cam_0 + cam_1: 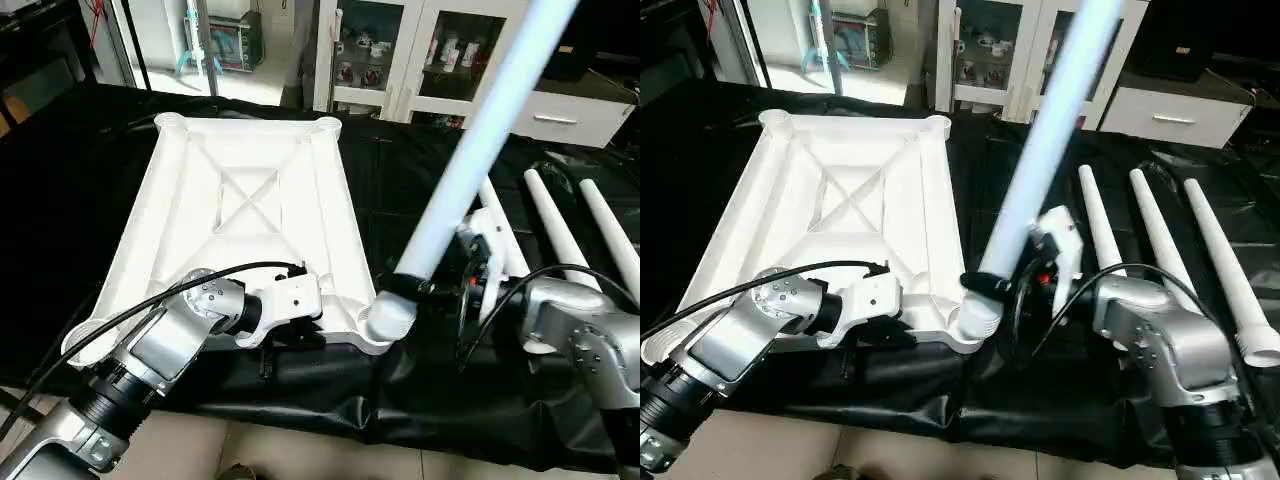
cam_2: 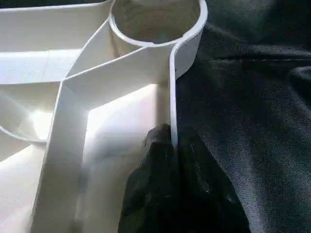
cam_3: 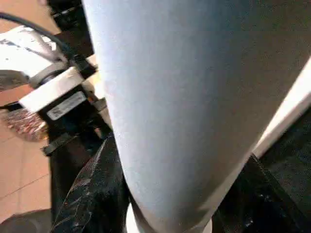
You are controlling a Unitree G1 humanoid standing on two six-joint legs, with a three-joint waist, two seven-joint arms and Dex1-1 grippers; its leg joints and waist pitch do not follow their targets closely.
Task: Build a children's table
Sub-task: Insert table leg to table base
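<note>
- The tabletop [image 1: 250,215] lies upside down on the left half of the black-draped worktop [image 1: 420,180], its X-ribbed underside facing up and round sockets at its corners.
- The left gripper [image 2: 171,145] sits at the tabletop's near edge, its two black fingers [image 2: 150,184] pressed together on the thin raised rim, one finger inside the rim and one outside over the black cloth; a round corner socket [image 2: 155,22] lies just beyond along that rim.
- At the near right corner of the tabletop, one long white leg [image 1: 470,150] stands tilted, its lower end meeting the corner socket there and its upper end leaning away to the right, out of the top of the head views.
- The right gripper [image 1: 425,285] pinches this leg low down, close above the socket, with a black finger on either side of the round shaft.
- Three more legs [image 1: 1150,240] lie side by side on the worktop at the right, well apart from the tabletop, behind the right forearm.
</note>
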